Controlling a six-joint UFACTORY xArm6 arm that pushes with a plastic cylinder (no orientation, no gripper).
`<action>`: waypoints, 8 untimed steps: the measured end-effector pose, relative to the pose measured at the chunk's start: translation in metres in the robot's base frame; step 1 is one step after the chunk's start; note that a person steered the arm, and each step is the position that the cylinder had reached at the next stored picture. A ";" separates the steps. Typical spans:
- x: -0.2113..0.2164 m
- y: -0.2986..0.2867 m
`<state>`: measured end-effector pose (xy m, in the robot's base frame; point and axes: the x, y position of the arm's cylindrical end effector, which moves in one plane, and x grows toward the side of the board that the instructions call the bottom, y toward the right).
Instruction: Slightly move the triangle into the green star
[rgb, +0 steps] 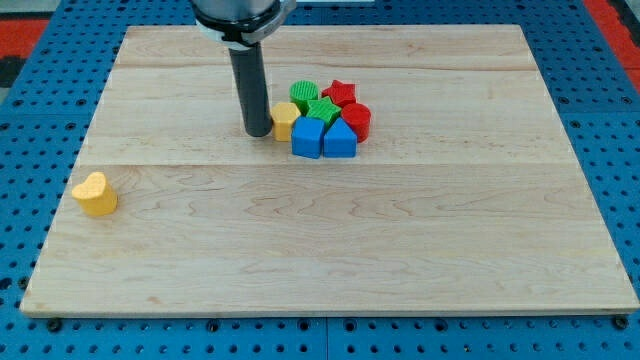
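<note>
my tip (258, 132) touches the small yellow block (285, 119), beside the blue cube block (339, 139) and green star block (321, 109), near the wooden tabletop's (320, 240) top edge; no pincer.

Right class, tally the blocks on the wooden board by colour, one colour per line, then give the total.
Yellow: 2, the heart at the view's left and the one beside my tip
Blue: 2, the cube and the triangle
Green: 2, the star and the one behind it
Red: 2, the star and the one below it
Total: 8
</note>
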<state>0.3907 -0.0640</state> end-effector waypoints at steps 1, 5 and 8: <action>-0.009 0.023; 0.116 -0.014; 0.069 0.097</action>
<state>0.4594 0.0325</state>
